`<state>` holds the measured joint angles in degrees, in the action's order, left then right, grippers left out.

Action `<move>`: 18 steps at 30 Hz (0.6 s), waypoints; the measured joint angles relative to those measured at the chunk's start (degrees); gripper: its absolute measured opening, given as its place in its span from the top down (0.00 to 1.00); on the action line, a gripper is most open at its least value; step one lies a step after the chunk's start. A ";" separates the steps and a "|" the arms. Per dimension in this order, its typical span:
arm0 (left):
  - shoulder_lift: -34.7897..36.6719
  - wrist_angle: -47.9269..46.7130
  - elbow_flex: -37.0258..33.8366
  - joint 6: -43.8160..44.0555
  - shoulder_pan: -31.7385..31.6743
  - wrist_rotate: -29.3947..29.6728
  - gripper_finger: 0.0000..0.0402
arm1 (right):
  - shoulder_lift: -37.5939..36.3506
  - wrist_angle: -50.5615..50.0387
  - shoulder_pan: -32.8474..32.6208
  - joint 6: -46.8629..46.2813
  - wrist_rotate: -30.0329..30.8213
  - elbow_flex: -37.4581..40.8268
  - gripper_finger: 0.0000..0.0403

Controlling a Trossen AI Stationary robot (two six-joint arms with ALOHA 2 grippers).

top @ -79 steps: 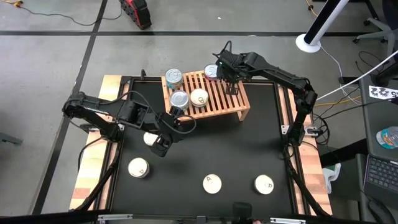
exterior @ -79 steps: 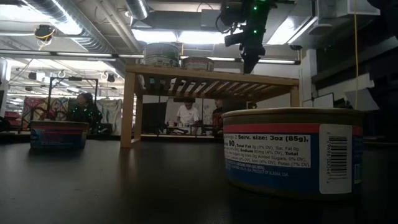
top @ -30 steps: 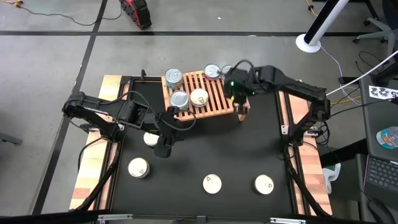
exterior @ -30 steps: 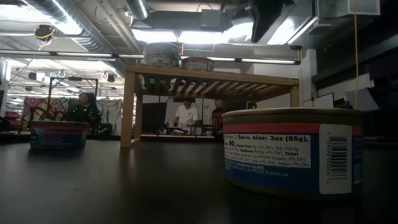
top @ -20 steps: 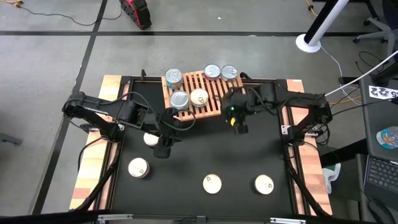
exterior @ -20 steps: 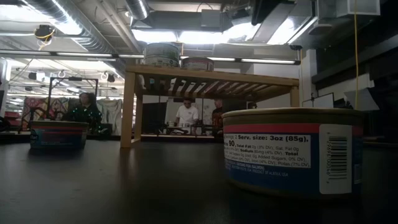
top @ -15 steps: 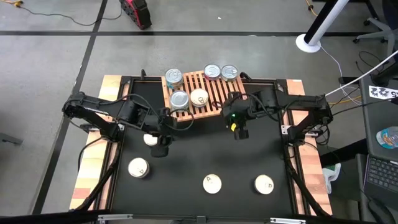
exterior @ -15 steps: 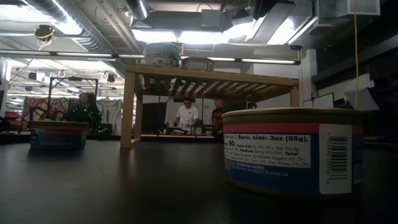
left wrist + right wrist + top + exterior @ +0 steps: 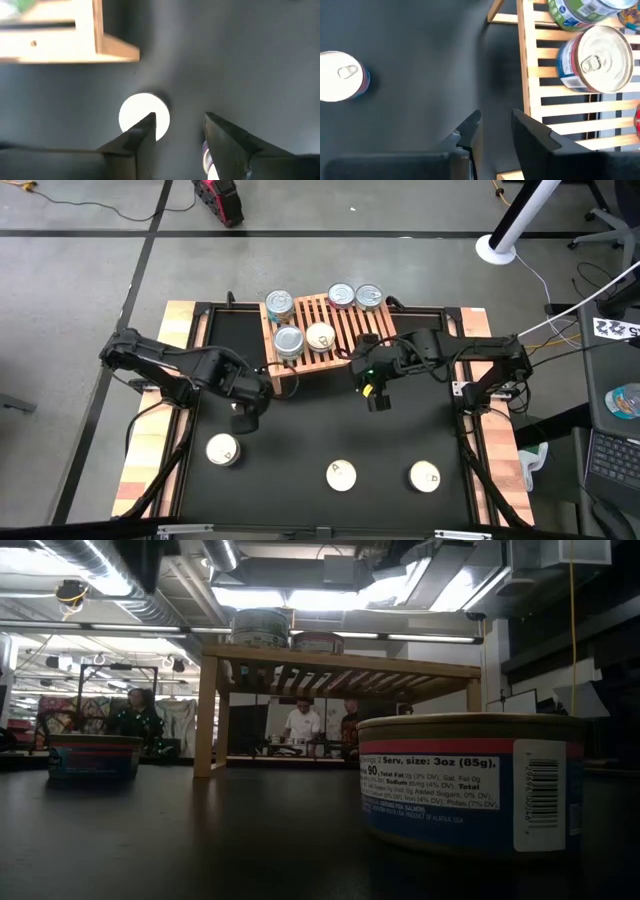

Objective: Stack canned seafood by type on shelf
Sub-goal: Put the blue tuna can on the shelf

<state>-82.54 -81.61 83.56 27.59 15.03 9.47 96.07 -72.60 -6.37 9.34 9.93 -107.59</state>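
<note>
1. High view, left side: the left hand (image 9: 246, 418) hangs over the black table (image 9: 320, 430), just in front of the shelf's left leg. In its wrist view a white-lidded can (image 9: 144, 116) lies on the table under the parted, empty fingers (image 9: 139, 135); in the high view that can is hidden by the arm.
2. Further cans are seen loose on the table: one at front left (image 9: 222, 449), one at front middle (image 9: 341, 475), one at front right (image 9: 424, 476).
3. On the wooden shelf (image 9: 345, 340) five cans are counted: one at the back left corner (image 9: 279, 305), a silver-lidded one (image 9: 288, 341) beside a white-lidded one (image 9: 320, 336), and two at the back edge (image 9: 342, 295) (image 9: 369, 297).
4. The right hand (image 9: 374, 394) is held over bare table by the shelf's front right, fingers a little apart and nothing held.
5. Handling, as judged: the cans are rigid metal, small and probably fairly light, so they can be squeezed firmly. The smooth round wall is likely slippery, and the low height leaves little to grip.
6. A hold across the full width, fingers on opposite sides of the wall and low near the table, is advised; the lid should be kept level.
</note>
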 joint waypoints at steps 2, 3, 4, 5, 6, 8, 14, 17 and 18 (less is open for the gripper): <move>0.00 0.40 -3.04 0.07 -0.02 -0.20 0.55 | 0.18 -0.48 0.00 0.19 -0.01 0.04 0.75; 0.00 0.89 -4.70 -0.35 -0.02 -0.24 0.53 | 0.31 -0.38 0.00 0.24 0.00 0.04 0.75; 0.00 1.53 -6.38 -0.84 -0.02 -0.26 0.51 | 0.47 -0.28 0.00 0.26 0.00 0.02 0.75; 0.00 2.14 -7.91 -1.63 0.00 -0.28 0.49 | 0.55 -0.35 0.00 0.28 0.00 0.02 0.75; 0.00 2.96 -9.44 -2.52 0.00 -0.27 0.47 | 0.64 -0.40 0.00 0.28 -0.01 0.02 0.75; 0.00 5.20 -12.73 -3.94 -0.01 -0.28 0.44 | 0.70 -0.37 0.00 0.31 0.00 0.03 0.75; -0.02 12.12 -21.35 -3.01 0.00 -0.39 0.44 | 0.68 -0.52 0.00 0.31 -0.34 0.02 0.75; -0.02 15.31 -24.20 -2.90 0.00 -0.39 0.45 | 0.68 -1.50 0.00 -0.17 -0.57 0.02 0.75; -0.02 16.28 -24.95 -2.88 0.00 -0.39 0.46 | 0.68 -1.86 0.00 -0.62 -0.55 0.02 0.75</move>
<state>-82.56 -65.33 58.61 24.70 15.03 9.08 96.75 -74.46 -6.37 8.73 9.38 -107.57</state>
